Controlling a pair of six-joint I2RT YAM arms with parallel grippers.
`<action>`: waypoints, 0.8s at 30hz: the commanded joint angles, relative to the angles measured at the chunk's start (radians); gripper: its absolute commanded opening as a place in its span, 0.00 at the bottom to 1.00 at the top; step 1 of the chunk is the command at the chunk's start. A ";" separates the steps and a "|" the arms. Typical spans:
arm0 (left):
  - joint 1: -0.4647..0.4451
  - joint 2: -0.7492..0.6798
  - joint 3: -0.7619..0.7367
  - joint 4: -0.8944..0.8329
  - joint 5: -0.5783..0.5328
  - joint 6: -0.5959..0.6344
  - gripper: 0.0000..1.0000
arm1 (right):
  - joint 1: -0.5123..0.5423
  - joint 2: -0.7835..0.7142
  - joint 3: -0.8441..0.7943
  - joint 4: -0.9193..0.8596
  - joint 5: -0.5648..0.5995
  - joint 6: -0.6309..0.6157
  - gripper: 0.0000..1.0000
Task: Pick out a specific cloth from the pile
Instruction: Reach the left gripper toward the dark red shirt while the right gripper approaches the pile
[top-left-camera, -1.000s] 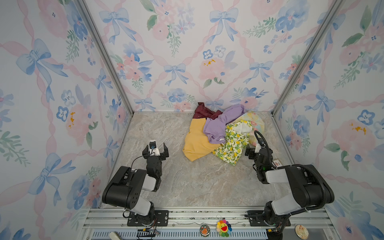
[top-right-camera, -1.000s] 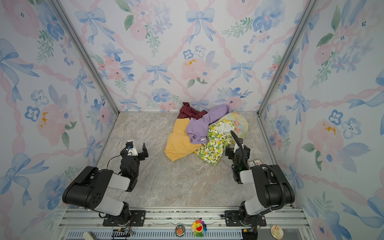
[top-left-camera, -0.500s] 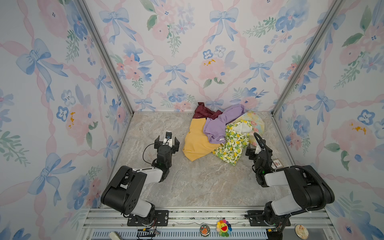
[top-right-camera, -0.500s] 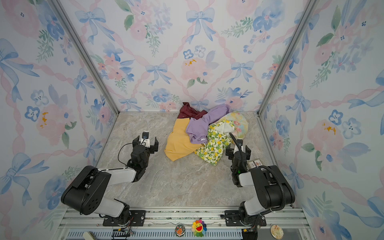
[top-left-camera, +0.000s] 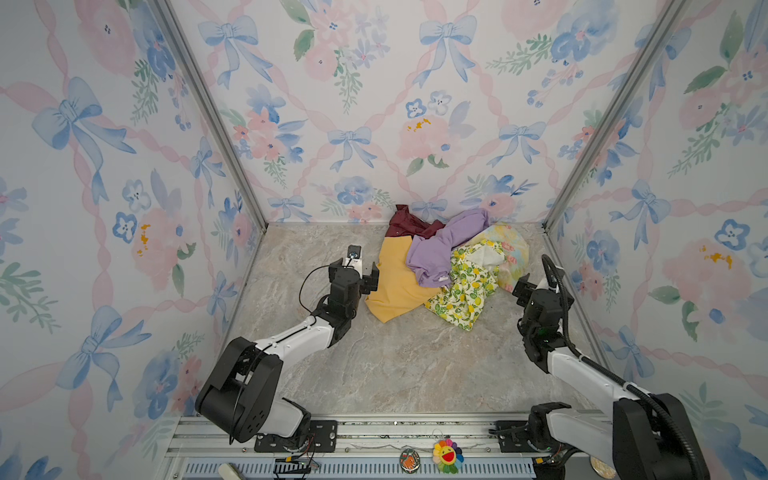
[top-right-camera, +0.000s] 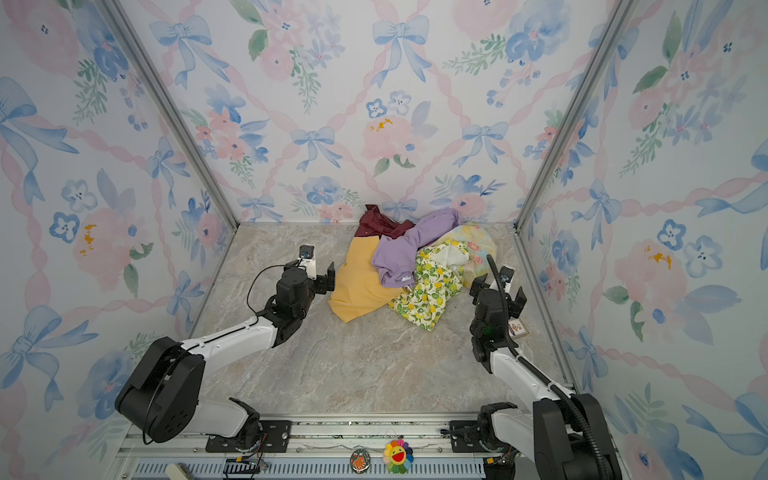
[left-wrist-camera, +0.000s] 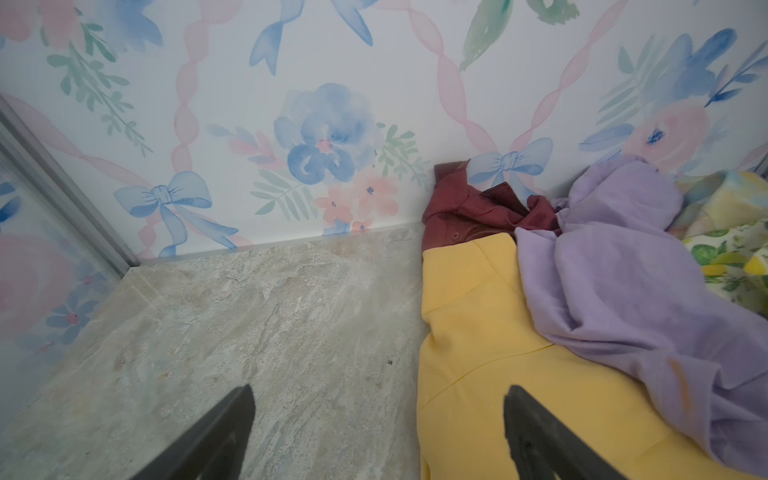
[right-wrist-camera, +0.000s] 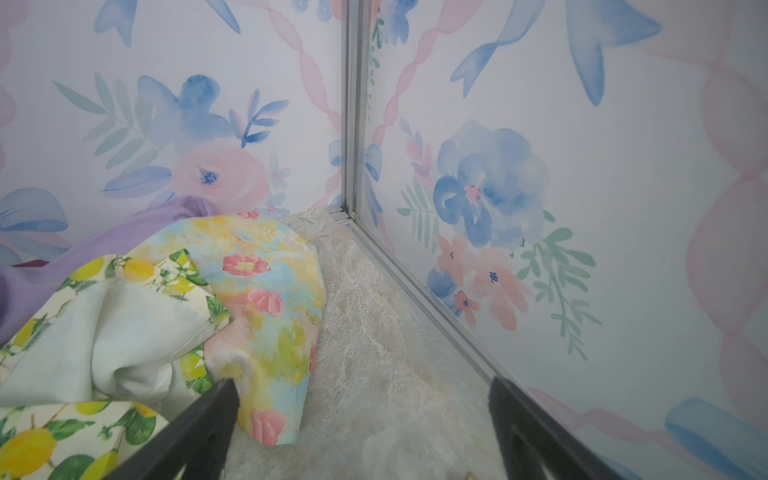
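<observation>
Nothing is picked yet; the thin dark maroon cloth (top-left-camera: 409, 222) lies at the marbled bench's (top-left-camera: 395, 365) far edge, partly under the pile (top-left-camera: 440, 270) of yellow, lilac and printed cloths; the left gripper (top-left-camera: 355, 272) and right gripper (top-left-camera: 536, 286) both gape empty beside the pile; reaching, gripping and pulling free remain.

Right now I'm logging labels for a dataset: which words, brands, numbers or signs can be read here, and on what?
No text in any view is legible.
Small card on the table: printed, too small to read.
White tag on the lilac cloth: too small to read.
Oval badge at the front edge: a picture, with no letters that can be made out.
</observation>
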 joint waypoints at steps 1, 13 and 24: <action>-0.029 -0.019 0.040 -0.099 0.064 -0.069 0.95 | -0.011 -0.036 0.112 -0.318 0.073 0.147 0.97; -0.082 0.043 0.143 -0.259 0.155 -0.154 0.96 | 0.047 0.040 0.488 -0.777 -0.155 0.217 0.97; -0.083 0.063 0.179 -0.334 0.175 -0.156 0.94 | 0.240 0.126 0.610 -0.823 -0.225 0.160 0.98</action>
